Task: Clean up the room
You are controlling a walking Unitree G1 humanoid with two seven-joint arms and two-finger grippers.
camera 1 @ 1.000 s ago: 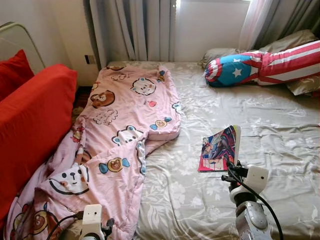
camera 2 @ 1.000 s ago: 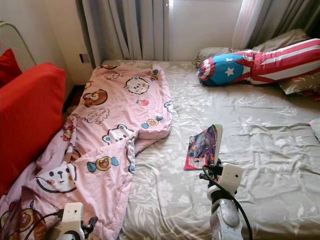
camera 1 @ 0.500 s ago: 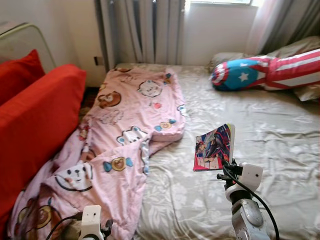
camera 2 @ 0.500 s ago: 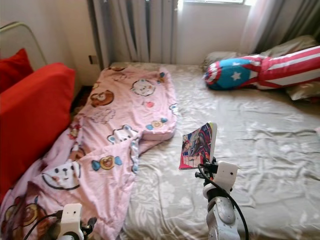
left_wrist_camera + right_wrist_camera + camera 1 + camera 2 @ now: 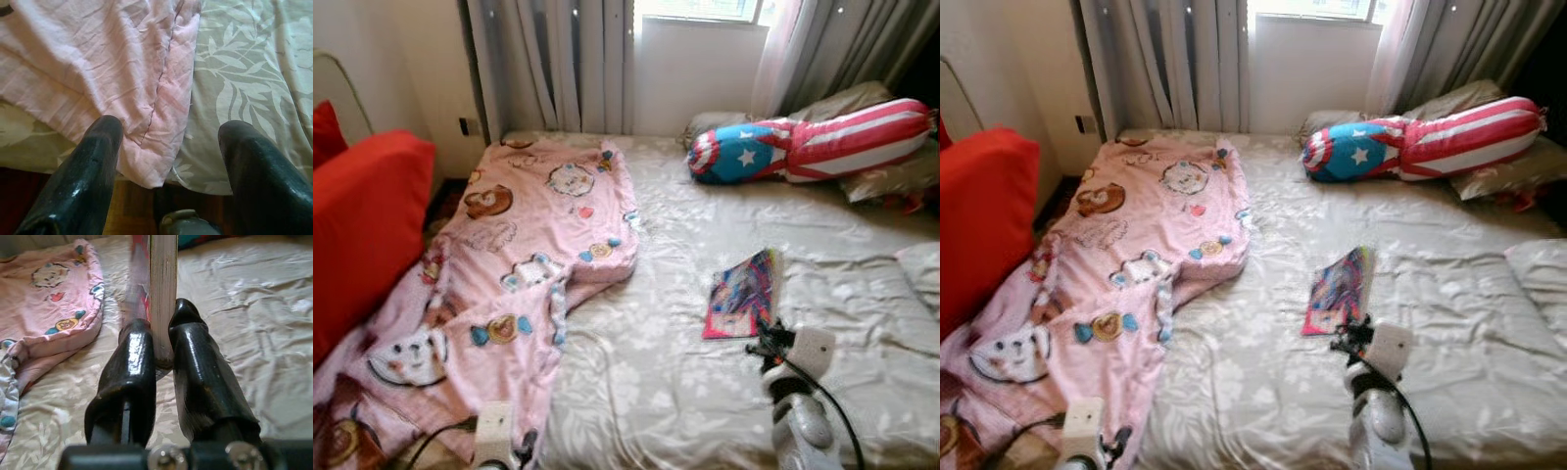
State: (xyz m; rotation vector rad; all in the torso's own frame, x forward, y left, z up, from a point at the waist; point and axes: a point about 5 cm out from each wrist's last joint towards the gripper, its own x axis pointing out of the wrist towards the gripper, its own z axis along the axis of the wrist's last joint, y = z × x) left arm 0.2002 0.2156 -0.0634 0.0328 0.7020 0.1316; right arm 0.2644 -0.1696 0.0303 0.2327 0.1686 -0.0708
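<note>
Bed [image 5: 685, 392]: grey sheet; pink blanket [image 5: 509, 255] on its left half.
Book [image 5: 744, 294]: over mid-bed, held upright; thick, light, probably floppy; grip at open page edge.
Right gripper [image 5: 163, 360]: pinching book's bottom edge.
Left gripper [image 5: 168, 147]: spread, idle over blanket edge.

Grey curtains [image 5: 558, 64] hang behind bed head, window [image 5: 700, 8] between them. Wall outlet [image 5: 466, 126] beside left curtain. Red cushion [image 5: 357, 225] against bed's left edge. Wooden floor [image 5: 132, 208] visible below bed's near edge.
</note>
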